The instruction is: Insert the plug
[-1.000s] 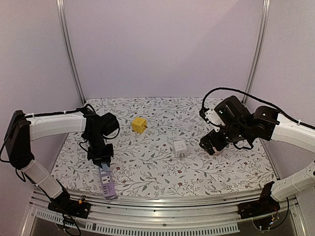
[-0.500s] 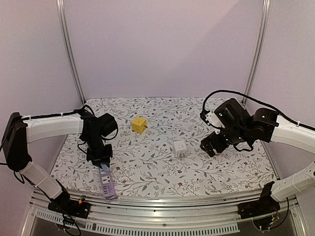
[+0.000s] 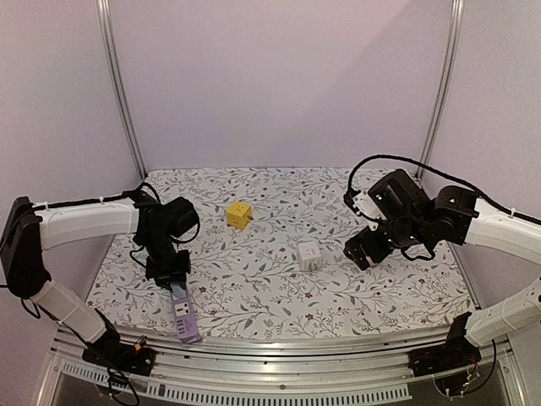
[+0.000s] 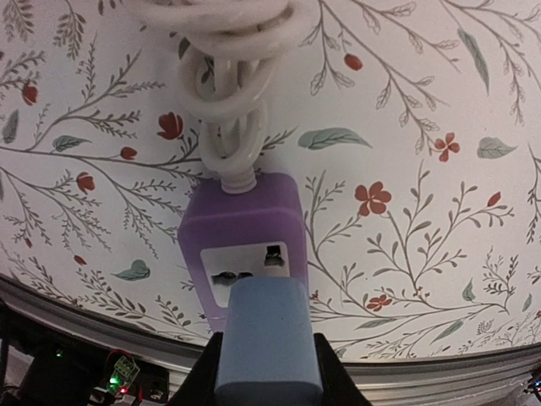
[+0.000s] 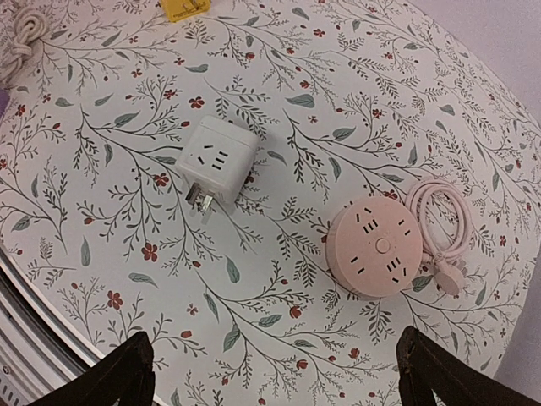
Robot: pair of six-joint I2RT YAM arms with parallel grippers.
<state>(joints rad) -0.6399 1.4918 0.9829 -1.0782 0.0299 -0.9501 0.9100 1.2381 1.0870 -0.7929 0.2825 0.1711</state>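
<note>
My left gripper point(image 4: 269, 359) is shut on a blue plug point(image 4: 269, 334), its black fingers point(image 4: 205, 376) pressing both sides. The plug hangs just above the far end of a purple power strip point(image 4: 241, 224) and covers the lower part of its white socket face point(image 4: 245, 269). In the top view the left gripper point(image 3: 172, 275) stands over the purple strip point(image 3: 185, 319) at the table's front left edge. My right gripper point(image 5: 275, 372) is open and empty, hovering above the cloth; in the top view the right gripper point(image 3: 365, 252) is at the right.
A white coiled cord point(image 4: 228, 76) runs from the purple strip. A white cube adapter point(image 5: 218, 161) lies mid-table, a pink round power strip point(image 5: 376, 247) with its pink cord point(image 5: 439, 224) to its right, a yellow cube point(image 3: 239, 214) farther back. The metal table edge point(image 4: 423, 372) lies close to the strip.
The left arm has shifted slightly left, still holding the blue plug over the purple strip. The right arm sank a little at first and then stayed put.
</note>
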